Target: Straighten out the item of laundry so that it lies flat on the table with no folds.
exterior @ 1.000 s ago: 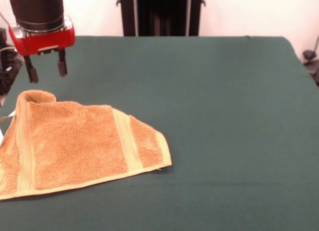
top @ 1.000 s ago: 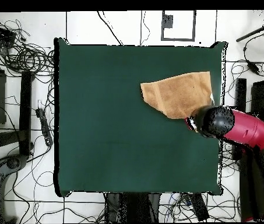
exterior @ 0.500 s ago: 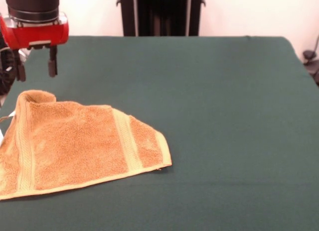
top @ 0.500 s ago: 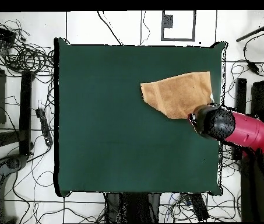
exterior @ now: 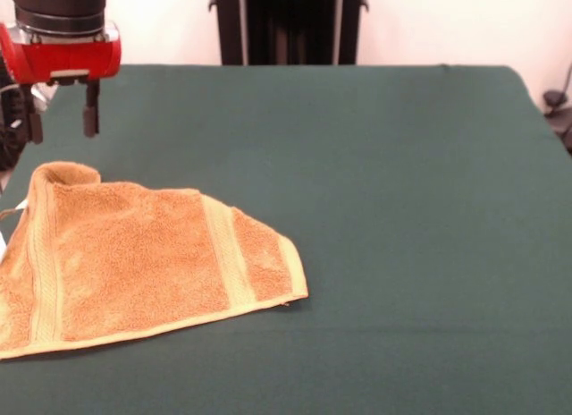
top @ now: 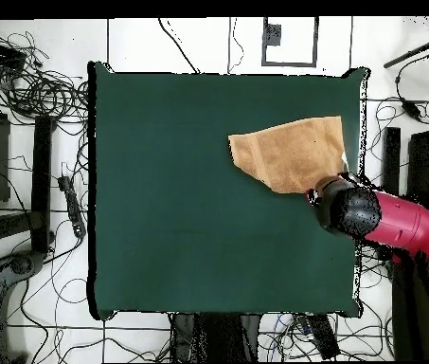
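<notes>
The orange-tan towel [exterior: 134, 258] lies at the front left of the green table [exterior: 375, 209], just inside the left edge. Its far left corner is curled up into a small roll, and one side runs slanted, so it is an uneven shape. Paler bands run near two edges. In the overhead view the towel [top: 289, 152] sits by the table's right edge. My gripper [exterior: 61, 120] hangs open and empty above the table, behind the towel's curled corner and apart from it. In the overhead view the red arm's head [top: 350, 210] covers the gripper.
The robot's black pedestal [exterior: 290, 26] stands at the table's far side. Cables [top: 38, 90] and dark equipment lie on the floor around the table. The table's left edge in the front view runs close under my gripper.
My gripper has risen and drifted left, away from the towel's curled corner, mostly in the first half second. The towel has not moved.
</notes>
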Motion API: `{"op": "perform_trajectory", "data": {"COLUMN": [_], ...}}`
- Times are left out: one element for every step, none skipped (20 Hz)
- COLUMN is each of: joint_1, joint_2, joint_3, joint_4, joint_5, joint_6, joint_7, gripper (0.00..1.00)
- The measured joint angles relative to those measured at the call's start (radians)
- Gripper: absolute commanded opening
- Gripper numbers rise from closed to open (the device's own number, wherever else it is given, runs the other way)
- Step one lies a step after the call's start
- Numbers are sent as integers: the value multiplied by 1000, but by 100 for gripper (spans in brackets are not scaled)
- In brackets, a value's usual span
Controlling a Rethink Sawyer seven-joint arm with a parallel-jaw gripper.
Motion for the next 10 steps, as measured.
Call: {"op": "perform_trajectory", "data": {"joint_1": [-8, -15, -24, -36, -47, -55, -63, -72, -78, -86], "joint_2": [1, 1, 2, 4, 6, 7, 9, 12, 14, 19], "joint_3": [8, 14, 21, 33, 43, 51, 58, 68, 74, 81], "joint_4": [8, 14, 21, 29, 36, 41, 46, 52, 55, 59], "joint_5": [0, 0, 0, 0, 0, 0, 0, 0, 0, 0], "joint_6": [-1, -1, -1, -1, -1, -1, -1, -1, -1, -1], "joint_7": [0, 0, 0, 0, 0, 0, 0, 0, 0, 0], "gripper": [100, 100, 100, 100, 100, 100, 100, 100, 100, 100]}}
